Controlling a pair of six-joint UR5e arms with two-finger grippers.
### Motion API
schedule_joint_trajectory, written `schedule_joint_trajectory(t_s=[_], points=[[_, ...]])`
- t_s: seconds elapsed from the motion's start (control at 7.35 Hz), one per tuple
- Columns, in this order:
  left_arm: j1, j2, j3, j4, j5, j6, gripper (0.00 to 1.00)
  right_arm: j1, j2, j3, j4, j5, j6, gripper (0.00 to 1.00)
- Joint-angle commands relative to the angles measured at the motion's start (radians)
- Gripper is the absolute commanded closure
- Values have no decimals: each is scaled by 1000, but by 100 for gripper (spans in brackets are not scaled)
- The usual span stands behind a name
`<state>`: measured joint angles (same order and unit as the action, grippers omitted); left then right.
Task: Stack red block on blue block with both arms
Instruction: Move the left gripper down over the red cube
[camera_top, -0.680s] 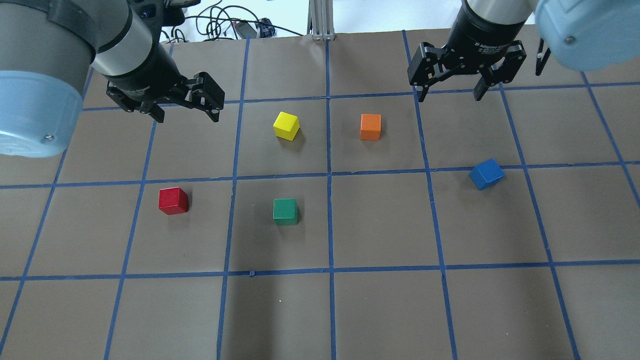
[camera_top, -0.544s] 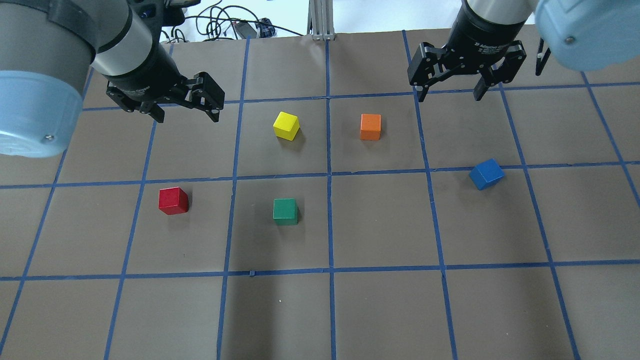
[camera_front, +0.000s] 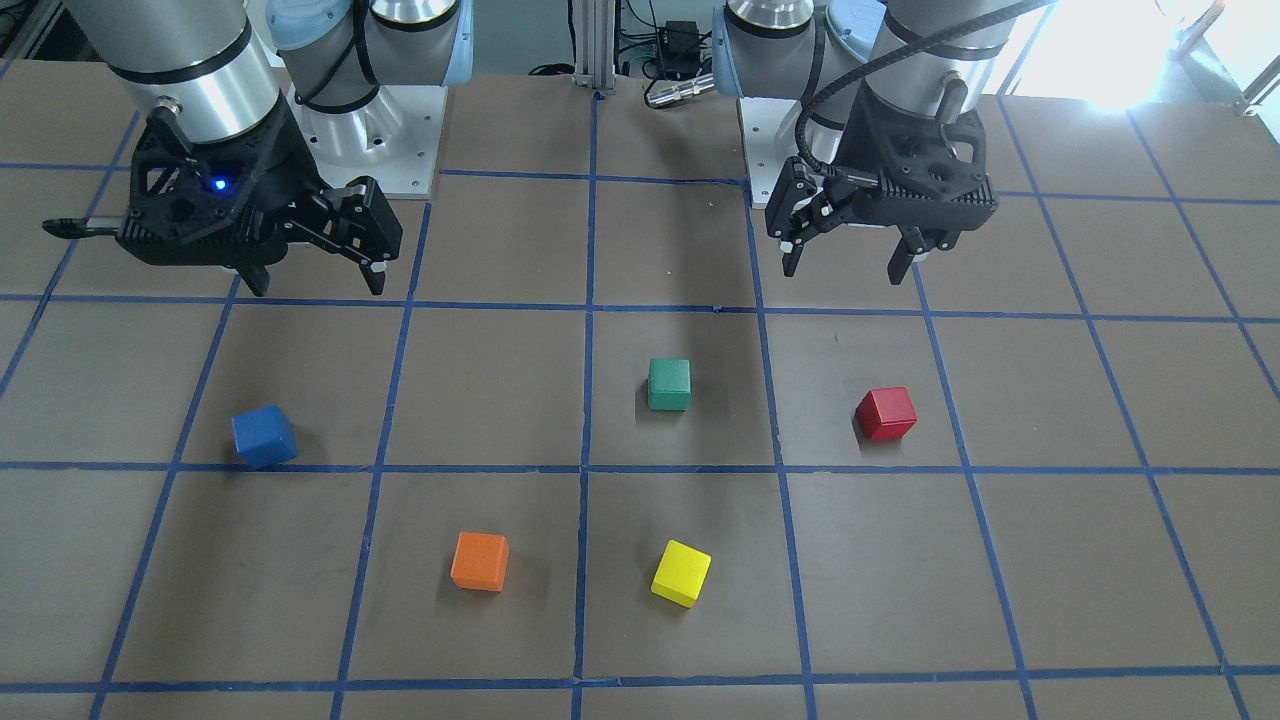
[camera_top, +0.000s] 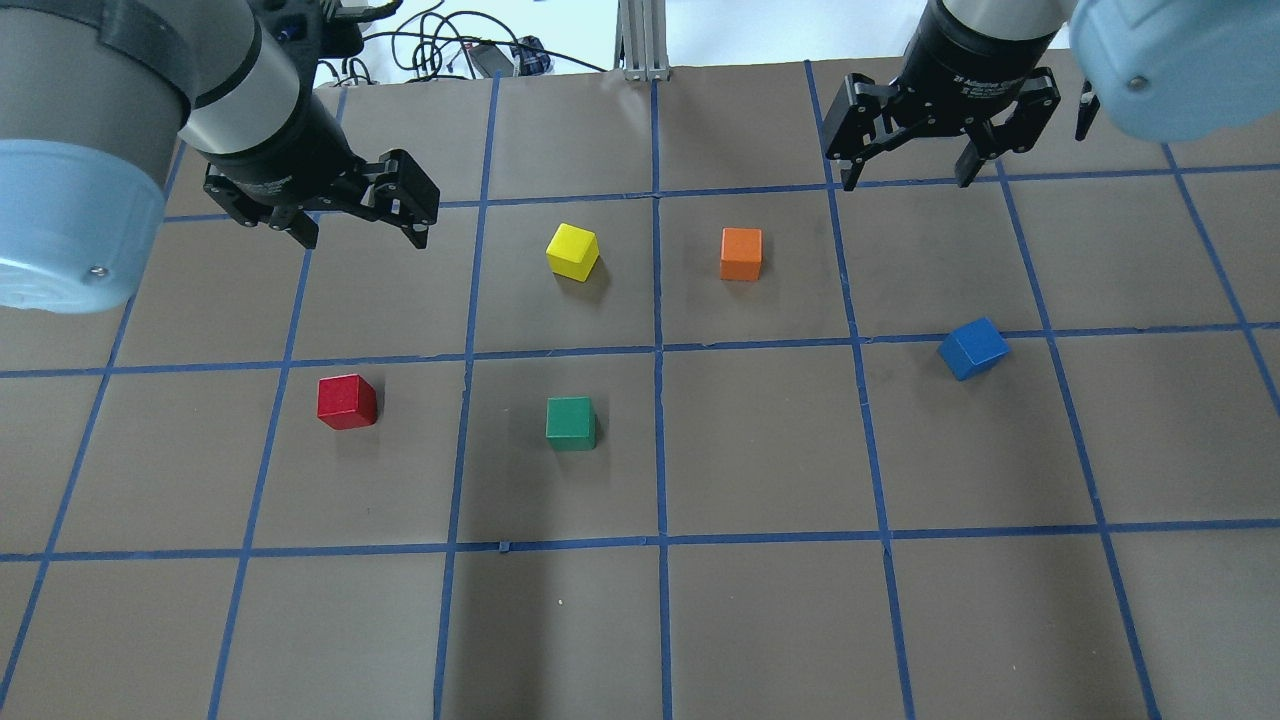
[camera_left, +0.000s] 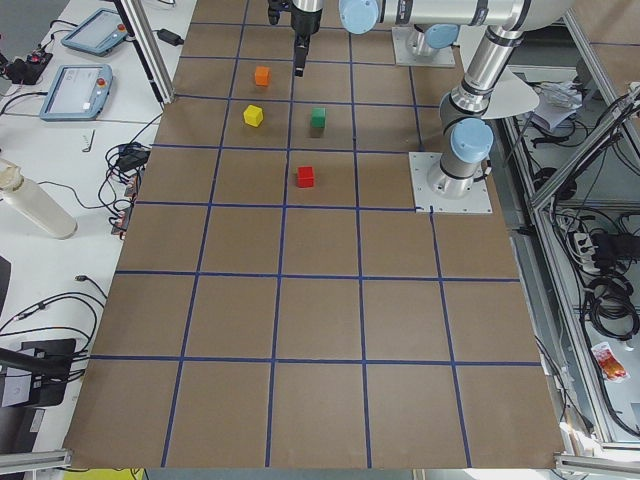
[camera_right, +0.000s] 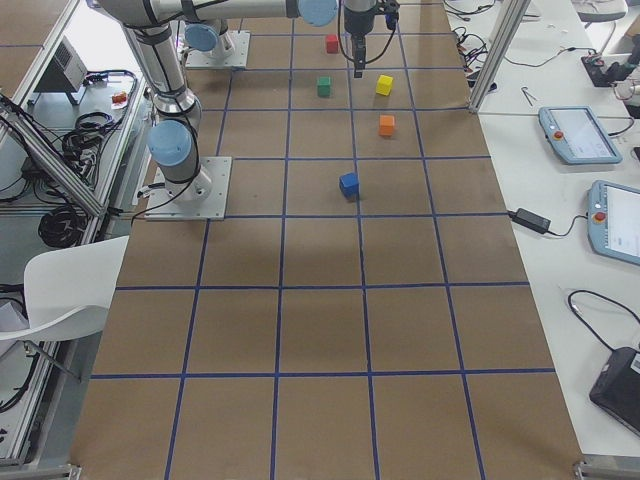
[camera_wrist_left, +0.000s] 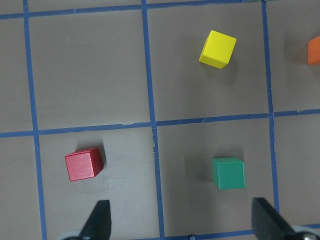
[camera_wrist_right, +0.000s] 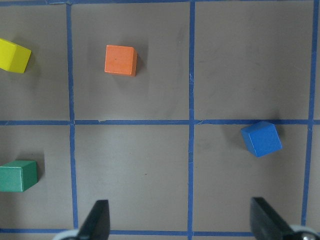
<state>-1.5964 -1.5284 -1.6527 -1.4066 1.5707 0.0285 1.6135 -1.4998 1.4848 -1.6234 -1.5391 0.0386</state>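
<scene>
The red block (camera_top: 347, 401) sits on the brown table on the left side; it also shows in the front view (camera_front: 886, 414) and the left wrist view (camera_wrist_left: 83, 164). The blue block (camera_top: 973, 348) sits turned at an angle on a tape line on the right, and also shows in the front view (camera_front: 264, 437) and the right wrist view (camera_wrist_right: 261, 139). My left gripper (camera_top: 363, 238) is open and empty, above the table beyond the red block. My right gripper (camera_top: 906, 181) is open and empty, above the table beyond the blue block.
A yellow block (camera_top: 573, 251), an orange block (camera_top: 741, 253) and a green block (camera_top: 570, 422) stand between the two task blocks. Blue tape lines grid the table. Cables and a metal post (camera_top: 640, 40) lie at the far edge.
Both grippers have barely shifted in the overhead view, still open. No block has moved.
</scene>
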Motion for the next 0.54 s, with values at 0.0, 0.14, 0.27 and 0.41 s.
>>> schedule_joint_trajectory(t_s=[0.0, 0.14, 0.27, 0.41], points=[[53, 4, -21, -43, 8, 89, 0, -1, 4, -9, 2, -4, -2, 0], [147, -6, -34, -48, 2, 176, 0, -1, 6, -9, 2, -6, -9, 0], [255, -15, -79, -43, -9, 262, 0, -1, 6, -14, 14, -36, -14, 0], [277, -30, -172, -8, -3, 271, 1, -1, 9, -15, 16, -42, -16, 0]])
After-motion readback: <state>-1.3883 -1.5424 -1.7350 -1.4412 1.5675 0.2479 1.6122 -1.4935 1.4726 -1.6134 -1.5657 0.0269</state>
